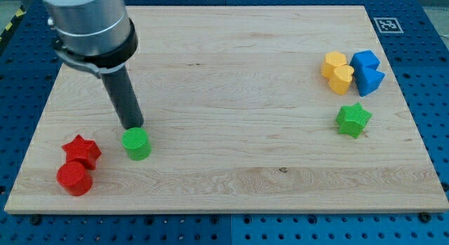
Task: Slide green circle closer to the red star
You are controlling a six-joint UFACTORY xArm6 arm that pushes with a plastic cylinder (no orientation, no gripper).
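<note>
Near the bench's [231, 76] left edge, the green circle [137, 143] sits just right of the red star [83, 151]. My tip [132, 126] stands just behind it; no pincer shows, so its state cannot be told.

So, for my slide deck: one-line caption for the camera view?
My tip sits just above the green circle, with the red star to the view's left of it.

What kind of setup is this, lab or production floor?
Likely a lab test bench: a wooden board on a blue perforated table, a fiducial marker at the board's corner, and small toy-like blocks such as the green circle beside my tip.
</note>
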